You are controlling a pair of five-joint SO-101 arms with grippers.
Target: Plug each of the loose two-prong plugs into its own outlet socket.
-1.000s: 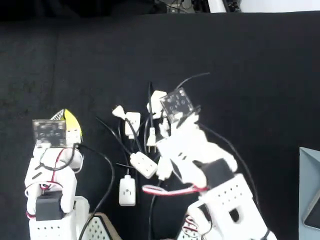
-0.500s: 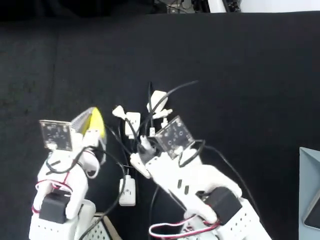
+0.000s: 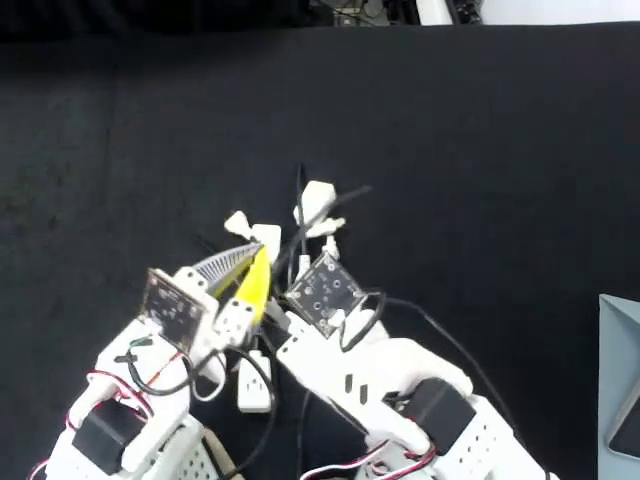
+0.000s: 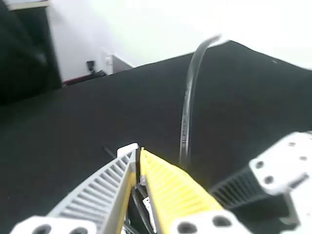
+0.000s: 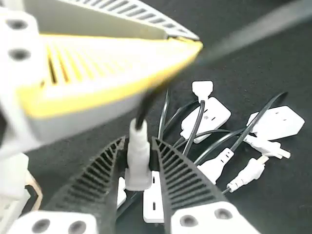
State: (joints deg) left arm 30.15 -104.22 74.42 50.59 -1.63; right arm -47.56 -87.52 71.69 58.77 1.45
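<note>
Between the black fingers of my right gripper (image 5: 138,142) stands a white two-prong plug (image 5: 137,163), and the gripper is shut on it. The plug's black cord (image 5: 142,113) runs up under the yellow finger of my left gripper (image 5: 195,43), which is shut on nothing. From above, the left gripper (image 3: 260,252) points at the cluster of white parts beside the right arm's camera board (image 3: 322,290). White outlet sockets (image 5: 208,113) (image 5: 276,122) (image 3: 255,385) and loose plugs (image 5: 253,170) (image 5: 267,146) lie tangled in black cords.
Black cloth (image 3: 480,150) covers the table, with open room at the back and on both sides. A grey-blue tray (image 3: 620,380) sits at the right edge. A black cable (image 4: 187,107) arches up in front of the left wrist camera.
The left arm has swung right into the cluster. The right arm has drawn back and to the left, bringing the plug with it.
</note>
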